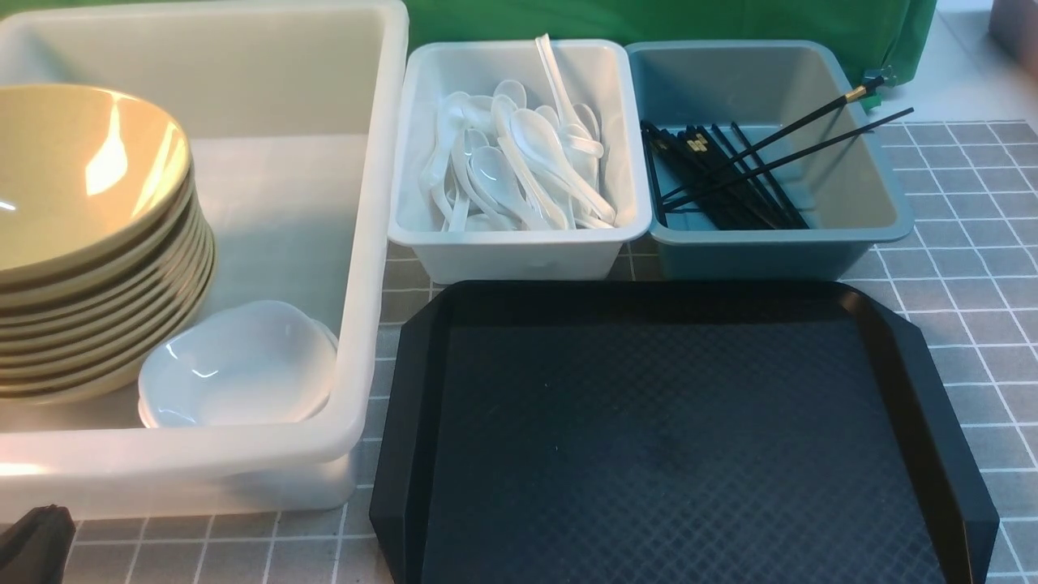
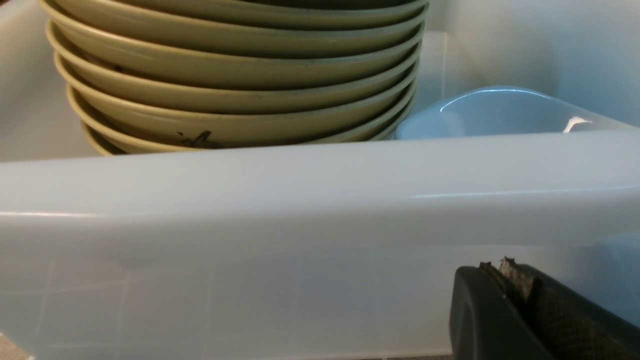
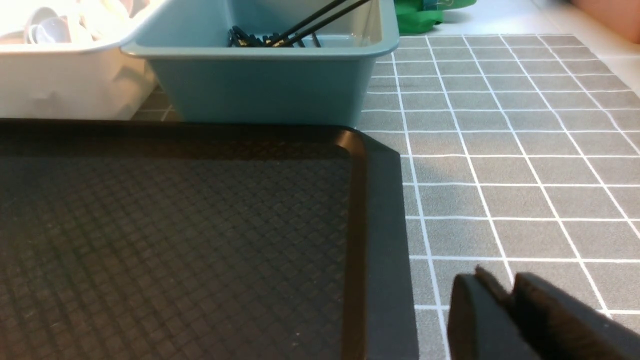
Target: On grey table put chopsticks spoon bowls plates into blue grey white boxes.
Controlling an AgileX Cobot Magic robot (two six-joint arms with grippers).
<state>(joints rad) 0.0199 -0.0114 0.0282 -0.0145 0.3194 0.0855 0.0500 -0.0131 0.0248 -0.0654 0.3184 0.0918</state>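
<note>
Front view: large white box (image 1: 369, 243) sits at left on the grey table (image 1: 965, 268). Inside it, a stack of tan bowls (image 1: 89, 243) leans against the left side, with small white plates (image 1: 239, 365) nested just beside it at the near right corner. Small white box (image 1: 519, 251) in the middle holds a pile of white spoons (image 1: 519, 162). Blue-grey box (image 1: 778, 243) to its right holds black chopsticks (image 1: 722, 174); two of them stick out over its right rim. Black tray (image 1: 673, 438) lies in front of both small boxes. Left gripper (image 1: 32, 543) is only a dark corner at bottom left.

Left wrist view: left gripper (image 2: 505, 280) is close to the large white box's outer wall (image 2: 300, 200), fingers together, nothing held. Bowl stack (image 2: 235, 75) and a plate (image 2: 490, 112) show over the rim.

Right wrist view: right gripper (image 3: 510, 300) hovers over the grey table (image 3: 500, 150) just beside the tray (image 3: 380, 225), fingers partly open, empty. Blue-grey box (image 3: 260, 85) with chopsticks (image 3: 295, 30) is behind the tray.
</note>
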